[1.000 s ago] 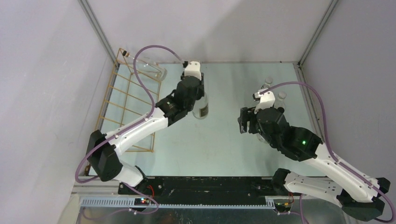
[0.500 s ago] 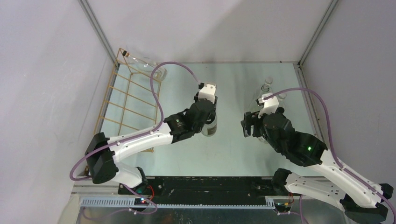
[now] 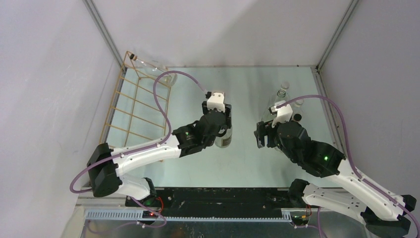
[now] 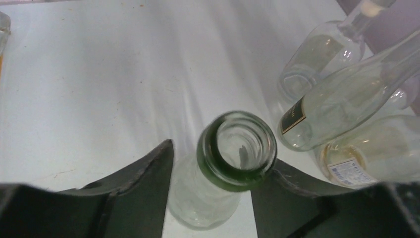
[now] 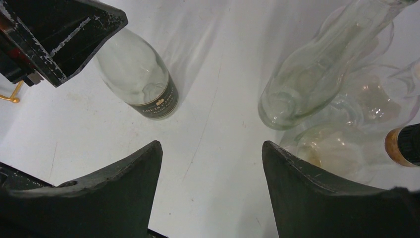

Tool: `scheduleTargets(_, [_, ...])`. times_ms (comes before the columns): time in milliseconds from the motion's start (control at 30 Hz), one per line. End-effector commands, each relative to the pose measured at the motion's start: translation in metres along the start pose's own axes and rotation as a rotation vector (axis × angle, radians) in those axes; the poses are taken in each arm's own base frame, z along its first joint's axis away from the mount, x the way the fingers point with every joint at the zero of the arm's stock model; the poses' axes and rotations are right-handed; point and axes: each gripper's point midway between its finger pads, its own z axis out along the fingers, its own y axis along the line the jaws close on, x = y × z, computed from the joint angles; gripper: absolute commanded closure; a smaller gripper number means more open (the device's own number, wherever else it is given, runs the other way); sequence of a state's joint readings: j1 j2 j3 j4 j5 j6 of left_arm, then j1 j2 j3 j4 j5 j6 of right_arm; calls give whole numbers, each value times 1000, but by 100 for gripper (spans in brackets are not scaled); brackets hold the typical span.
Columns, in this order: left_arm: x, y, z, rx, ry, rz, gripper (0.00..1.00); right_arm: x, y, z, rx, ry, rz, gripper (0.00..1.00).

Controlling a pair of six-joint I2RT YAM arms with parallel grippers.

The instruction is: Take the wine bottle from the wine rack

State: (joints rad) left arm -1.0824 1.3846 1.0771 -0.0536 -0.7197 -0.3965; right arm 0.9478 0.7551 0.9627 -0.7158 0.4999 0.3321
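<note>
The wine bottle [image 3: 224, 139] is clear glass with a green mouth and a dark label. It stands upright on the table's middle, off the gold wire wine rack [image 3: 133, 110] at the left. My left gripper [image 3: 222, 125] is at its neck, from the side. In the left wrist view the bottle's mouth [image 4: 236, 148] sits between the fingers of the left gripper [image 4: 220, 156], with a gap on the left side, so the jaws are open around the neck. My right gripper [image 3: 261, 134] is open and empty to the bottle's right. The right wrist view shows the bottle [image 5: 148, 89].
Another clear bottle [image 3: 154, 69] lies on the rack's far end. A cluster of clear bottles [image 3: 283, 94] stands at the right, behind my right arm, and shows in the left wrist view [image 4: 341, 104] and the right wrist view [image 5: 312, 74]. Grey walls enclose the table.
My left arm has carried the bottle from near the rack toward the right and nearer, to the table's middle. My right gripper has shifted only slightly.
</note>
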Motion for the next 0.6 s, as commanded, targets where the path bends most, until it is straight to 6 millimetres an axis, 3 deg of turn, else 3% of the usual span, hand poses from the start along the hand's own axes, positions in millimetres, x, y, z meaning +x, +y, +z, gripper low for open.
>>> scheduleTargets(0, [-37, 0, -9, -8, -102, -124, 37, -10, 5, -2, -27, -41, 8, 23])
scheduleTargets(267, [-50, 2, -17, -2, -112, -138, 18, -13, 6, -2, -32, -52, 5, 23])
scheduleTargets(567, [-114, 9, -56, 56, -212, -233, 8, -29, 19, -1, -98, -108, 1, 23])
